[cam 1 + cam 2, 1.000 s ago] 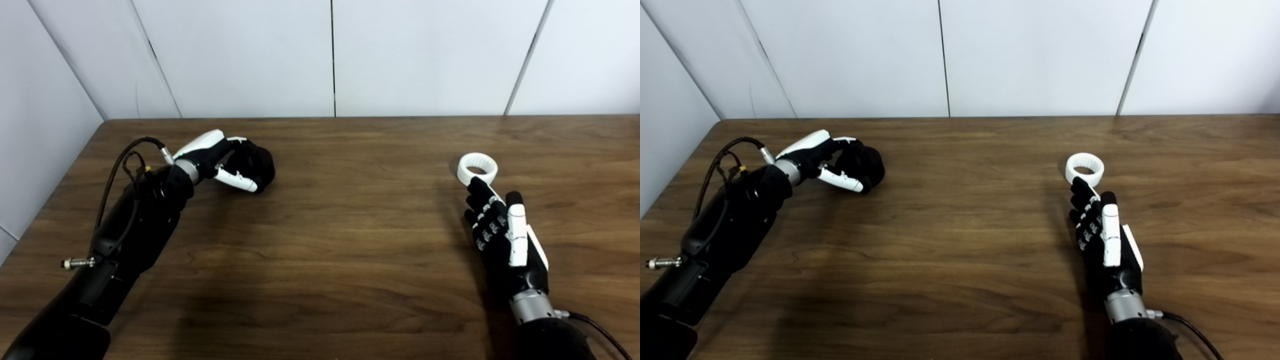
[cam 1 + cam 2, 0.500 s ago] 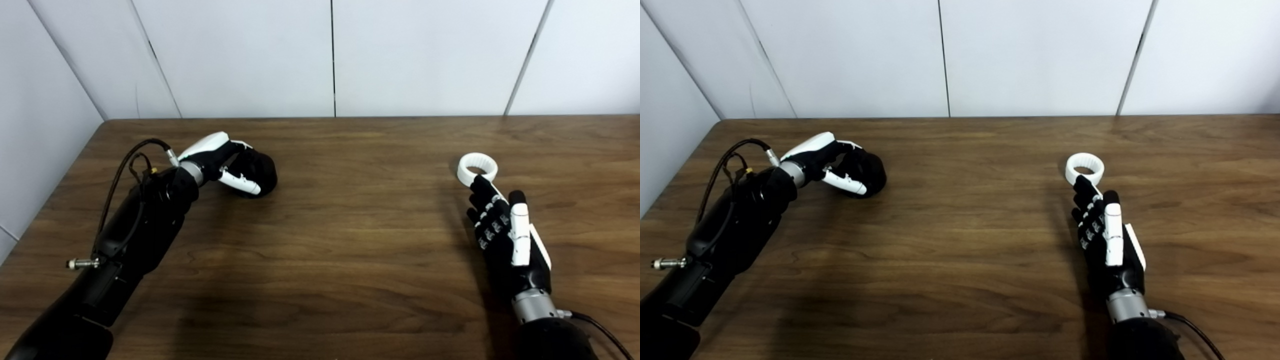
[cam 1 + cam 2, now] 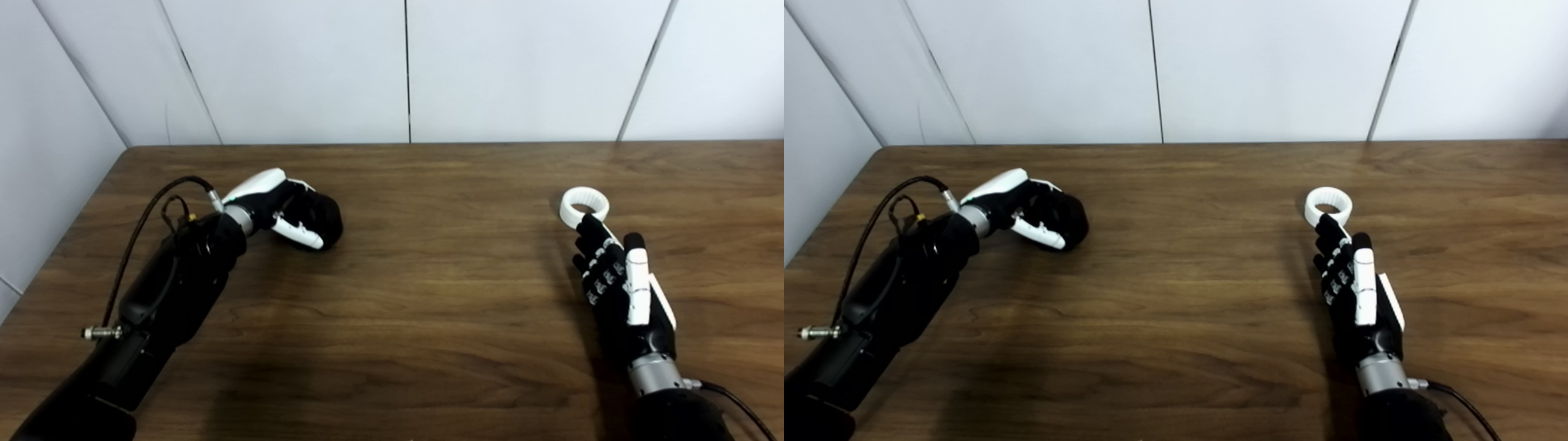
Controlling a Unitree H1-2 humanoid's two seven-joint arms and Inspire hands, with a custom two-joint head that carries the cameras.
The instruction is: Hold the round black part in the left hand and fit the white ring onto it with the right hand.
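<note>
Nearest the table's (image 3: pixel 429 318) front edge, our right hand (image 3: pixel 618 282) lies with fingers extended, holding nothing, fingertips touching the white ring (image 3: pixel 584 206). The ring lies flat near the right edge, opening upward. Farther back, toward the left edge, our left hand (image 3: pixel 288 211) is curled around the round black part (image 3: pixel 324 214). We judge ring pickup comes next.

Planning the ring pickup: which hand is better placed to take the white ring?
Right. The right hand lies open with fingertips at the white ring; the left hand is across the table, closed on the round black part.
</note>
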